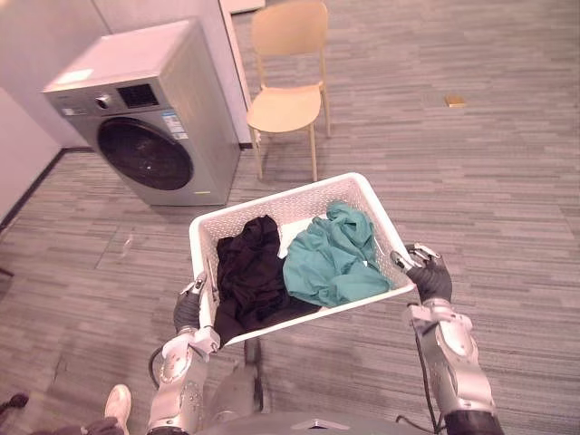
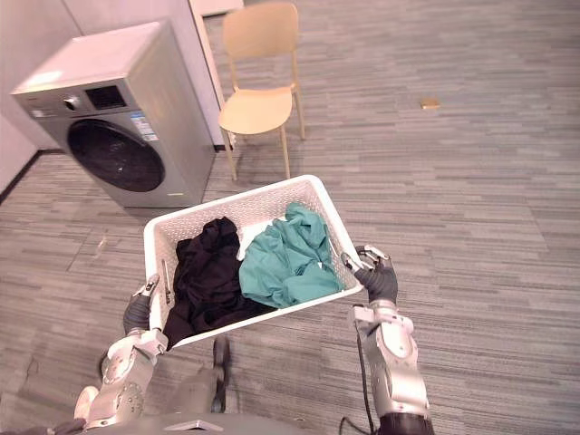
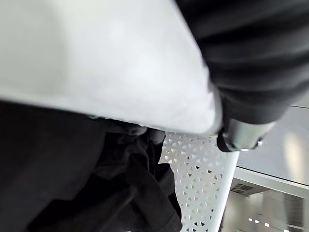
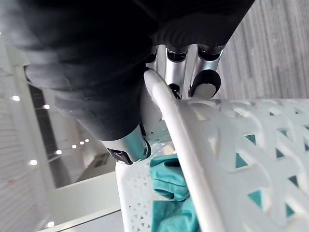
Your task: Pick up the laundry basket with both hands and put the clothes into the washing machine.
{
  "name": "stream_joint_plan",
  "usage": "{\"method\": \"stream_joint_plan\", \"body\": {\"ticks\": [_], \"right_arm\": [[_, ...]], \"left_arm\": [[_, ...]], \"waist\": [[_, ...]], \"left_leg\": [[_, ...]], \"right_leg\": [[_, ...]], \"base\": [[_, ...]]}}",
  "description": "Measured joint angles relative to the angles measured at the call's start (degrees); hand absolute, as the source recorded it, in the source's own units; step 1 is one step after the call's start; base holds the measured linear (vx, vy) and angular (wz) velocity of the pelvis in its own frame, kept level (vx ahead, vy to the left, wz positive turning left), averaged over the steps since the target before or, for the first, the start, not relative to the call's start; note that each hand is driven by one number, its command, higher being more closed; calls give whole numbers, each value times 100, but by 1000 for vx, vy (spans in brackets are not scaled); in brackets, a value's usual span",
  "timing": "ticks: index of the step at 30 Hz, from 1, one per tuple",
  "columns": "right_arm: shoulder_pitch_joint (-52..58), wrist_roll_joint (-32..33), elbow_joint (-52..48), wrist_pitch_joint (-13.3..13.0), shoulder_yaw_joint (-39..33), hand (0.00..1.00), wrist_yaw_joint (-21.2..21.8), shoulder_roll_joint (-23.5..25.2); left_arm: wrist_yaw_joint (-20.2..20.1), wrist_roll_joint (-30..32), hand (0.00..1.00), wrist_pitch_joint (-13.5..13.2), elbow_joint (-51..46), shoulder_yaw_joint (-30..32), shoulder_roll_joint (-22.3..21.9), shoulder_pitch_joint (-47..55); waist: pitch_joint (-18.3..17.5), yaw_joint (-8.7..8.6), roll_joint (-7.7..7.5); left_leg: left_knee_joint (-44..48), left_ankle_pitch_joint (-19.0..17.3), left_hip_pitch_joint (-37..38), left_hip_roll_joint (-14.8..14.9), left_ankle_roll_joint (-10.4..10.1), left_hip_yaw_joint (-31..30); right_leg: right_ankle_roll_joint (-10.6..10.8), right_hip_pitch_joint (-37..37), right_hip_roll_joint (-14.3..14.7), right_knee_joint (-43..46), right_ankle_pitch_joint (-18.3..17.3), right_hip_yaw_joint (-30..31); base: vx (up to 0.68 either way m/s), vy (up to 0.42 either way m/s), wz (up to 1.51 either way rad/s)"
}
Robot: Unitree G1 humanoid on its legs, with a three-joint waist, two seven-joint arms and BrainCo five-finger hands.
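Observation:
A white perforated laundry basket (image 1: 237, 220) hangs above the floor between my two hands. Inside lie a black garment (image 1: 249, 272) on the left side and a teal garment (image 1: 333, 256) on the right side, with a bit of white cloth between them. My left hand (image 1: 188, 308) is curled over the basket's left rim (image 3: 120, 87), with its thumb (image 3: 241, 135) over the edge. My right hand (image 1: 430, 276) holds the right rim (image 4: 183, 130), and its fingers (image 4: 207, 82) wrap under it. The grey washing machine (image 1: 145, 109) stands ahead to the left with its round dark door (image 1: 145, 154) closed.
A beige chair (image 1: 285, 82) stands right of the washing machine, beside a white wall corner (image 1: 231, 54). A small brown object (image 1: 455, 101) lies on the grey striped floor at the far right. A light shoe (image 1: 118, 403) shows at the lower left.

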Motion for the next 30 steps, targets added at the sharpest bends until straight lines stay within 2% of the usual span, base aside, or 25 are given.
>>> {"method": "stream_joint_plan", "body": {"ticks": [1,2,3,4,5,6,7,9,10,11,12,13,15,16,17,18,19,20,21,22,23,24,25,28,30], "right_arm": [[105,-3,-11,20,13,100,29,16],[206,-19,-49,20,21,100,34,46],[327,-98,-42,19,26,100,42,94],[331,-156,100,22,20,100,44,322],[332,-195,234,35,-43,100,43,489],[262,-226,348,36,-130,100,43,584],[192,-229,421,36,-130,100,43,589],[231,-226,503,31,-91,100,43,601],[244,-223,498,25,-93,100,44,601],[263,-218,433,20,-100,100,44,608],[341,-209,220,20,-156,100,42,647],[410,-204,61,19,-233,100,42,700],[655,-159,-467,-40,-325,100,21,845],[743,-157,-627,-115,-324,100,20,876],[759,-154,-704,-130,-348,100,17,864],[744,-152,-725,-114,-444,100,4,901],[726,-124,-727,-109,-504,100,-9,898],[705,-92,-729,-104,-610,100,-14,888],[703,-52,-731,-94,-632,100,-15,881],[694,27,-754,-78,-626,100,-16,879],[713,64,-772,-77,-603,100,-21,881],[712,69,-781,-74,-563,100,-33,880],[715,72,-935,-71,-450,100,-54,788],[708,64,-1121,-70,-375,100,-139,647],[606,56,-1139,-76,-366,100,-231,586]], "left_arm": [[-1,8,100,21,6,9,4,136],[-2,11,100,21,5,0,22,204],[-5,12,100,15,0,-23,46,319],[0,12,100,15,68,-13,200,273],[2,31,100,35,104,-72,406,130],[10,46,100,40,103,-141,441,59],[27,48,100,41,104,-123,440,54],[61,126,100,40,105,-111,514,-61],[62,128,100,21,106,-116,549,-128],[58,137,100,0,132,-157,664,-315],[46,140,100,2,196,-173,744,-546],[45,140,100,5,229,-179,745,-669],[26,140,100,-5,226,-206,765,-799],[-8,141,100,-41,229,-211,813,-839],[-14,142,100,-46,237,-216,776,-850],[-12,168,100,-34,239,-238,664,-849],[-7,168,100,-28,251,-258,575,-847],[-6,161,100,-21,255,-294,452,-824],[-7,155,100,-17,258,-314,419,-802],[-6,110,100,-12,258,-309,390,-745],[-6,109,100,-9,255,-305,381,-667],[-6,106,100,-10,240,-298,377,-610],[-6,52,100,-29,227,-261,354,-469],[-6,0,100,-31,199,-257,301,-420],[-6,-2,100,-96,-20,-248,249,-341]], "waist": [[-98,3,1],[-230,21,5],[-448,42,15],[-571,-69,-369],[-562,-145,-675],[-512,-255,-753],[-471,-273,-730],[-352,-355,-510],[-324,-401,-441],[-268,-537,-359],[-193,-644,-328],[-136,-660,-326],[-180,-716,-405],[-178,-803,-497],[-229,-869,-587],[-231,-897,-574],[-207,-901,-521],[-132,-902,-387],[-105,-913,-339],[-38,-886,-256],[-11,-780,-206],[-8,-718,-204],[37,-588,-217],[29,-453,-187],[29,-443,-194]], "left_leg": [[-30,519,18,-163,293,549],[-51,832,30,-240,457,726],[-95,1598,121,-345,971,742],[60,1458,159,-689,1084,849],[141,1123,386,-1082,1212,648],[-16,918,790,-1284,1327,566],[-63,786,1017,-1324,1342,571],[-304,281,2029,-1259,1386,409],[-403,195,2274,-1203,1386,346],[-519,33,2632,-1111,1407,186],[-559,-165,2933,-1043,1389,31],[-560,-309,3136,-1000,1357,-24],[-446,-825,3637,-973,1169,-200],[-420,-1001,3815,-1043,1100,-360],[-387,-1198,4026,-990,1025,-537],[-116,-1269,4068,-955,972,-654],[194,-1279,4025,-906,955,-688],[1126,-1214,3689,-799,834,-746],[1706,-1098,3468,-747,641,-743],[3097,-580,2963,-584,208,-707],[4332,5,2556,-291,51,-521],[4779,94,2423,-137,101,-412],[5503,21,2074,252,229,-111],[5054,-249,1819,589,483,422],[3162,-463,1731,449,563,456]], "right_leg": [[232,254,-54,388,-157,197],[400,234,-5,777,-271,263],[658,152,95,1496,-414,311],[917,22,-58,2109,-446,316],[2110,-351,-146,3248,174,290],[2058,-717,-159,4128,610,139],[1932,-909,-168,4462,506,-4],[819,-1834,-138,5133,-259,-827],[621,-2163,-45,5081,-427,-977],[537,-2742,194,4698,-579,-1003],[598,-3167,342,3979,-517,-960],[636,-3337,370,3460,-372,-973],[815,-3620,277,1137,657,-910],[887,-3678,174,731,1035,-787],[840,-3654,174,882,1696,-805],[562,-3628,160,1149,2122,-941],[495,-3597,121,1254,2114,-1060],[353,-3415,84,1336,1947,-1259],[302,-3293,83,1352,1853,-1317],[200,-2961,90,1277,1684,-1418],[102,-2567,156,1152,1539,-1480],[64,-2380,182,1073,1471,-1472],[-1,-1903,202,855,1198,-1339],[-71,-1538,102,684,1028,-1113],[-146,-1441,-126,752,864,-995]], "base": [[734,291,-64],[1009,420,-65],[626,264,-26],[962,328,12],[813,202,48],[783,177,32],[854,254,-1],[809,247,-17],[606,121,10],[561,41,42],[555,7,51],[591,-49,37],[739,-96,40],[744,-115,76],[788,-123,90],[601,-106,77],[817,-167,82],[504,-121,59],[627,-169,61],[567,-184,30],[666,-224,11],[687,-233,-21],[460,-142,-28],[364,-51,-26],[360,34,-28]]}}
